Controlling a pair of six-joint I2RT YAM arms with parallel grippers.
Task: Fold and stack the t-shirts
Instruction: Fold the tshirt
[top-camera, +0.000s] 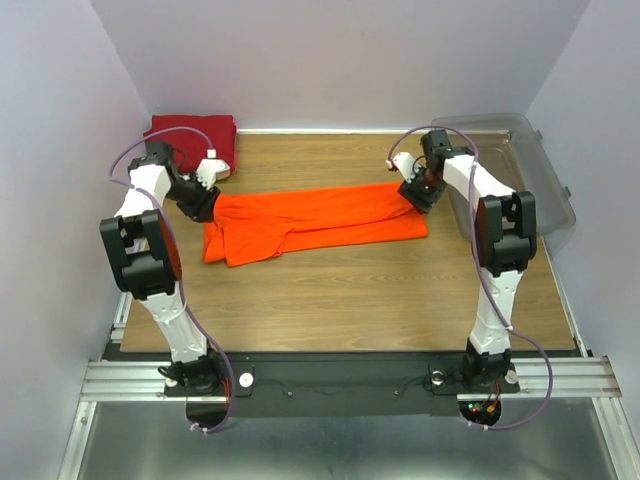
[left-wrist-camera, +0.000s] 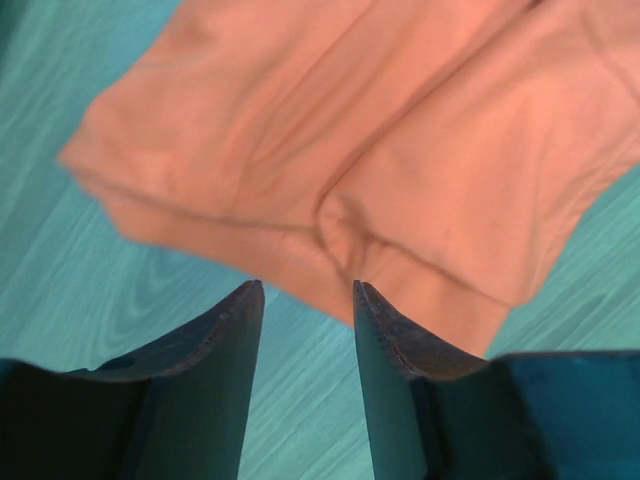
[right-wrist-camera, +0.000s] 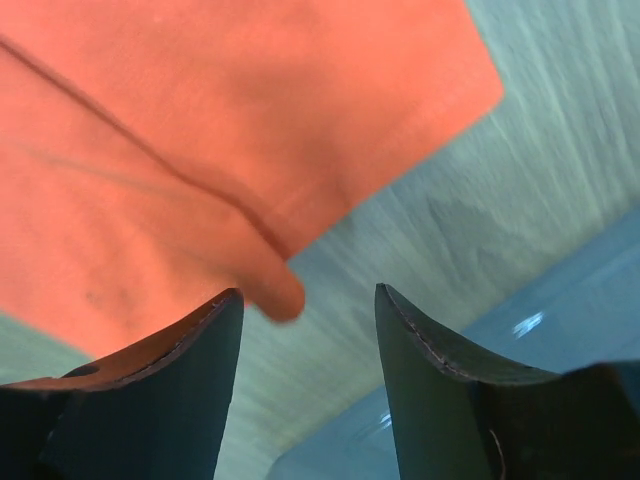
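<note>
One orange t-shirt (top-camera: 320, 220) lies stretched between two open claws.
It lies mid-table (top-camera: 350, 290), folded into a strip whose long axis runs left to right. The left claw (left-wrist-camera: 305, 290) is at its left end and the right claw (right-wrist-camera: 305, 295) at its right end, both spread and gripping nothing. A folded dark red t-shirt (top-camera: 195, 135) lies far left.

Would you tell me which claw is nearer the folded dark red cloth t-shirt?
Left. The left claw hovers just on the near side of the dark red t-shirt; the right claw is across the table, beside the clear plastic bin.
</note>
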